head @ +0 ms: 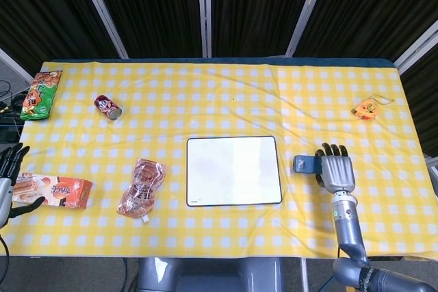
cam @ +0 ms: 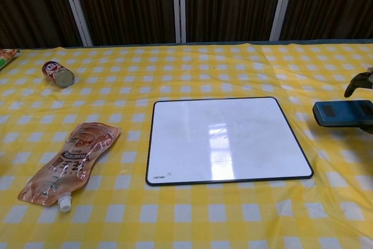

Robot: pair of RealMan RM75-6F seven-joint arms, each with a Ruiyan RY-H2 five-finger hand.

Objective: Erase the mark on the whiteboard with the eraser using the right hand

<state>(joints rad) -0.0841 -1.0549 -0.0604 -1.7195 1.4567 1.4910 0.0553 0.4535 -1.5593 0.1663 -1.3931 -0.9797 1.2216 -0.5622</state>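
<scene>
Plainly, the whiteboard (head: 233, 170) lies flat at the middle of the desk (head: 219, 94), and its white face shows no mark in either view; judged from that, the wiping itself looks done. The eraser (head: 305, 163) is off the board, just to the right of it; in the chest view it shows as a dark blue block (cam: 342, 112) on the checked cloth. The right hand (head: 335, 171) is on the far side of the eraser from the whiteboard, palm down, fingers (head: 332, 150) spread forward; they have let go of the eraser, though only dark fingertips show at the chest view's edge. Well to the left of the whiteboard, at the desk's edge, the left hand (head: 9, 177) waits with fingers apart and holds nothing, beside a sausage packet (head: 52, 191); the task names the right hand only, which is likely why it idles. Nearer the whiteboard on that side lies a snack pouch (head: 142, 187), and further back a red can (head: 107, 107) lies on its side.
</scene>
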